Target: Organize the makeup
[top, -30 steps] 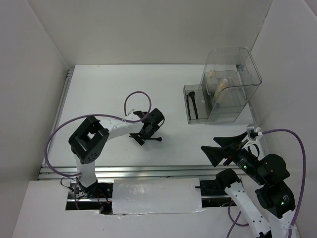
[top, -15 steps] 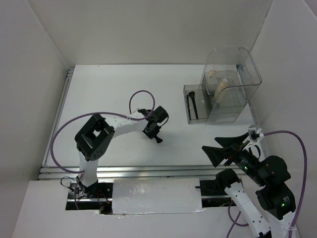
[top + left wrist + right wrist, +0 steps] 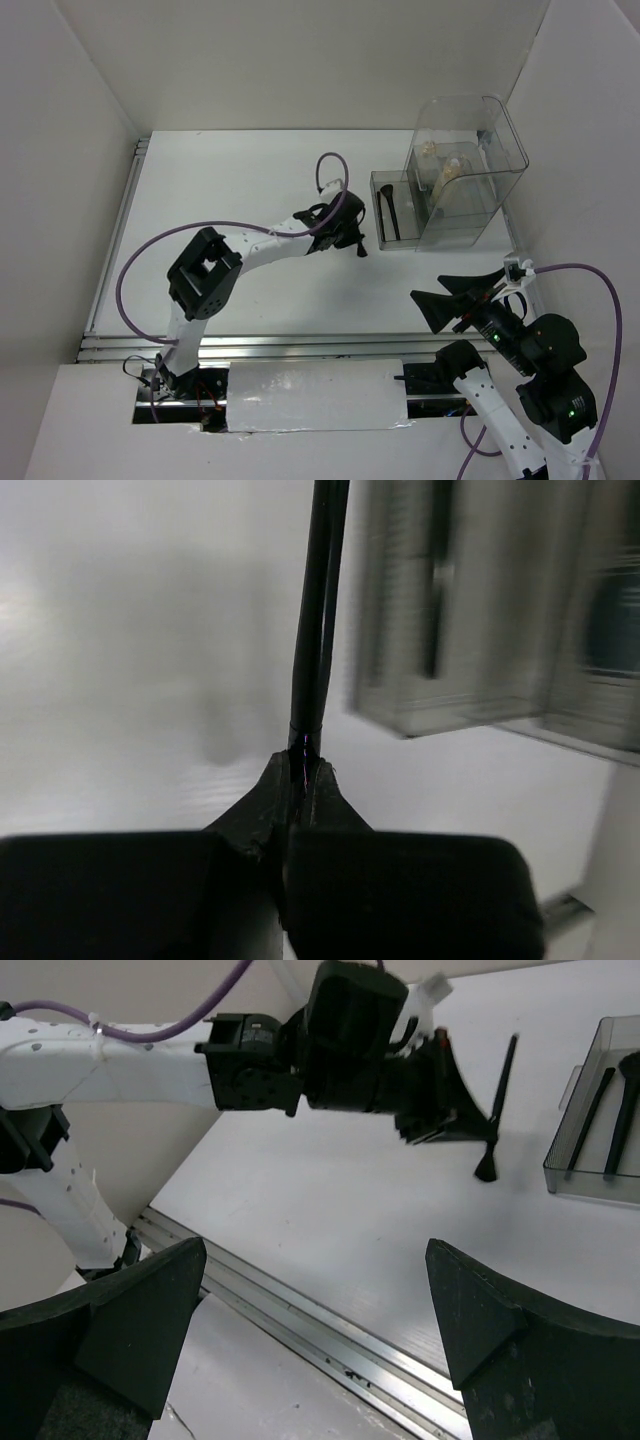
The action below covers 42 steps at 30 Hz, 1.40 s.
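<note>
A thin black makeup brush (image 3: 318,610) is pinched at its lower end between the shut fingers of my left gripper (image 3: 302,765). From the right wrist view the brush (image 3: 497,1090) stands nearly upright over the white table, its flared head (image 3: 487,1168) lowest. My left gripper (image 3: 350,236) hovers just left of the clear organizer's low front tray (image 3: 392,238). That tray holds another black brush (image 3: 388,212). Beige makeup bottles (image 3: 445,175) lie inside the tall clear box (image 3: 500,150). My right gripper (image 3: 315,1250) stands open and empty at the near right (image 3: 450,300).
The organizer sits at the table's far right, close to the right wall. An aluminium rail (image 3: 330,1330) runs along the near table edge. The left arm's purple cable (image 3: 330,175) loops above its wrist. White walls enclose the table on three sides.
My left gripper shut on the black brush at mid-table, then carried it right and farther away toward the organizer's front tray. The right arm has stayed put.
</note>
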Each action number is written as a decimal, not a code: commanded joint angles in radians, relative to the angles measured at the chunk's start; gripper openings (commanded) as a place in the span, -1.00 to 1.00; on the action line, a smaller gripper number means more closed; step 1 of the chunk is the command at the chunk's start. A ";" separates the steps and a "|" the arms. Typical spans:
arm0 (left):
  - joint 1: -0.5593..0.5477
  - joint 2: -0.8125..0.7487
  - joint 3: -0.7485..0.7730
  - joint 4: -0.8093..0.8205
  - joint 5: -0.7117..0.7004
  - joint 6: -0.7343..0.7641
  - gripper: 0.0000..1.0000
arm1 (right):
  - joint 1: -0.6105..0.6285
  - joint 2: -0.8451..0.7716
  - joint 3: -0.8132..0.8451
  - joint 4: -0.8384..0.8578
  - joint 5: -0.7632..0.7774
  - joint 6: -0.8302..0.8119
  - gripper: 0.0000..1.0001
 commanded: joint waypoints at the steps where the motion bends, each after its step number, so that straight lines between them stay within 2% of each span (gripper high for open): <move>1: 0.004 0.059 0.157 0.213 0.100 0.229 -1.00 | 0.008 0.006 0.009 0.013 0.021 -0.005 0.98; 6: 0.032 0.227 0.388 0.336 0.314 0.240 -1.00 | 0.008 0.005 0.013 -0.001 0.030 -0.014 0.98; 8: 0.046 0.318 0.465 0.335 0.370 0.212 -1.00 | 0.007 0.006 0.018 -0.010 0.036 -0.017 0.98; 9: 0.049 0.346 0.534 0.327 0.378 0.188 -0.99 | 0.007 0.006 0.021 -0.015 0.036 -0.023 0.98; 12: 0.061 0.417 0.609 0.313 0.379 0.160 -0.92 | 0.007 0.003 0.038 -0.035 0.048 -0.037 0.98; 14: 0.069 0.434 0.620 0.310 0.370 0.148 -0.75 | 0.008 0.005 0.049 -0.049 0.065 -0.049 0.99; 15: 0.070 0.432 0.613 0.313 0.367 0.140 -0.45 | 0.007 0.005 0.050 -0.053 0.067 -0.049 0.99; 17: 0.076 0.420 0.602 0.315 0.362 0.134 -0.17 | 0.008 0.003 0.050 -0.049 0.067 -0.054 0.99; 18: 0.076 0.414 0.581 0.315 0.358 0.132 -0.11 | 0.008 0.006 0.049 -0.047 0.061 -0.054 0.99; 20: 0.076 0.388 0.547 0.322 0.342 0.140 0.41 | 0.008 0.011 0.041 -0.041 0.056 -0.052 0.99; 25: 0.076 0.301 0.449 0.379 0.336 0.149 0.52 | 0.008 0.015 0.021 -0.012 0.036 -0.042 0.99; 29: 0.076 0.158 0.341 0.381 0.278 0.160 0.54 | 0.007 0.023 0.015 -0.006 0.030 -0.042 0.99; 31: 0.078 0.097 0.315 0.310 0.179 0.140 0.54 | 0.007 0.022 0.013 -0.004 0.029 -0.042 0.99; 32: 0.079 0.078 0.312 0.205 0.130 0.125 0.52 | 0.008 0.022 0.010 -0.003 0.029 -0.040 0.99; 34: 0.081 0.043 0.298 0.111 -0.013 0.105 0.45 | 0.008 0.019 0.006 -0.003 0.026 -0.040 0.99; 36: 0.085 0.044 0.309 -0.042 -0.102 0.074 0.00 | 0.007 0.017 0.000 -0.003 0.021 -0.039 0.99; 37: 0.090 0.053 0.330 -0.075 -0.148 0.065 -0.47 | 0.007 0.015 0.000 -0.003 0.021 -0.039 0.99; 39: 0.105 0.114 0.368 -0.156 -0.164 0.063 -0.76 | 0.008 0.018 0.001 0.002 0.021 -0.039 0.99; 42: 0.109 0.245 0.541 -0.263 -0.188 0.108 -0.87 | 0.008 0.026 0.009 0.003 0.016 -0.039 0.99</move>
